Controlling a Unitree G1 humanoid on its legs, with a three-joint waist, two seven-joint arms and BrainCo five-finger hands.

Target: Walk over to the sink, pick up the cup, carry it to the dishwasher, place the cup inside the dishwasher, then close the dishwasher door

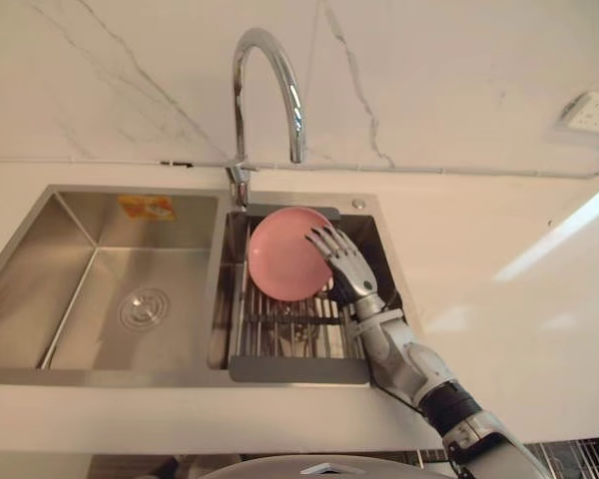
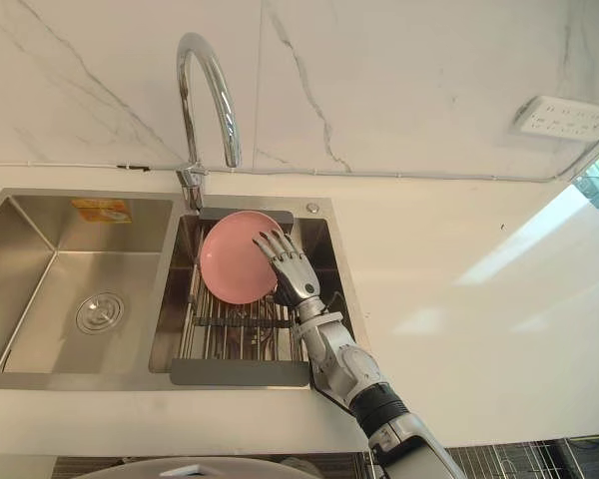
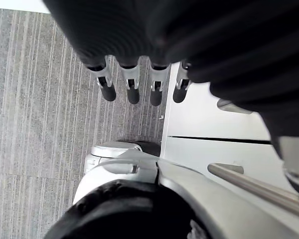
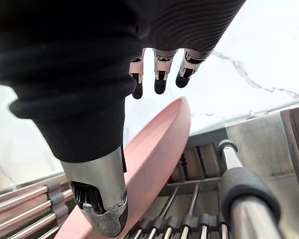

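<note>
A pink dish (image 1: 285,254) stands on edge in the drying rack (image 1: 290,334) set in the sink's right basin; no cup is visible. My right hand (image 1: 347,269) reaches in from the lower right with straight, spread fingers lying against the dish's right rim. In the right wrist view the dish (image 4: 154,149) runs between the fingers (image 4: 159,82) and the thumb (image 4: 102,209), neither curled round it. My left hand (image 3: 132,87) hangs low over grey floor with relaxed fingers and holds nothing.
A tall chrome faucet (image 1: 270,80) arches over the divide between the basins. The left basin (image 1: 40,309) has a round drain. White counter (image 1: 499,299) spreads to the right, with a wall socket (image 1: 594,112) above. A white cabinet front with a bar handle (image 3: 254,186) is beside my left hand.
</note>
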